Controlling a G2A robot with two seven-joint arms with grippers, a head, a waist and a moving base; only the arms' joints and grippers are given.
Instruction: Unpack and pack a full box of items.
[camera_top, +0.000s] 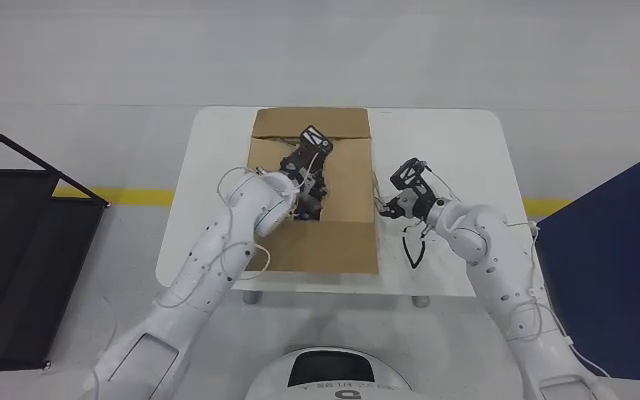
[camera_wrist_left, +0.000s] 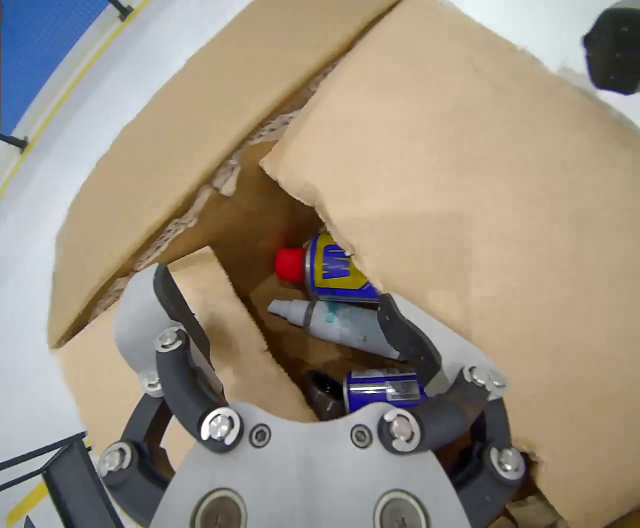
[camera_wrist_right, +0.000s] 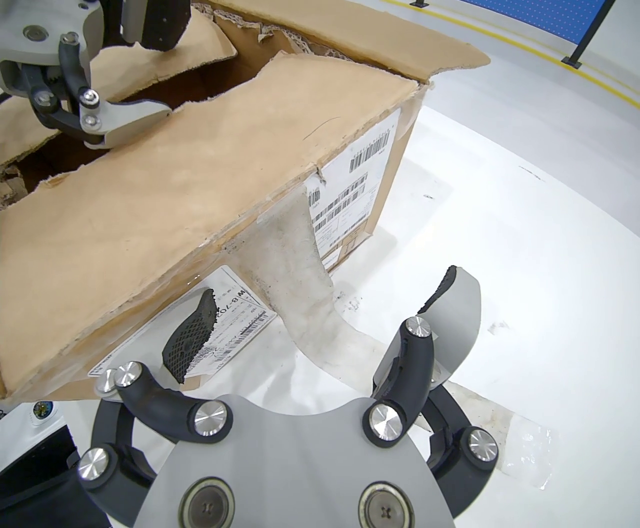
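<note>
Left gripper (camera_wrist_left: 276, 295): spread wide, nothing held, poised over the gap in the top of the box (camera_top: 320, 250).
Nearest the palm: blue cylinder (camera_wrist_left: 385, 390) beside a dark lump (camera_wrist_left: 320, 395), both cut off by the palm plate; identity unclear.
Between the fingers: grey tube (camera_wrist_left: 340, 325), its far end tucked behind one fingertip; contact impossible to judge.
Just past the fingertips: red-capped spray can (camera_wrist_left: 335, 270), mostly under the torn flap (camera_wrist_left: 450, 175).
Risk: likely snag on ragged flap edges going down; possible pinch of cardboard along with the tube; round items prone to rolling.
Hidden: remaining contents beneath the flaps.
Right gripper (camera_wrist_right: 325, 295): open, empty, beside the box wall; loose tape strip (camera_wrist_right: 300, 265) between its fingers, liable to catch.
</note>
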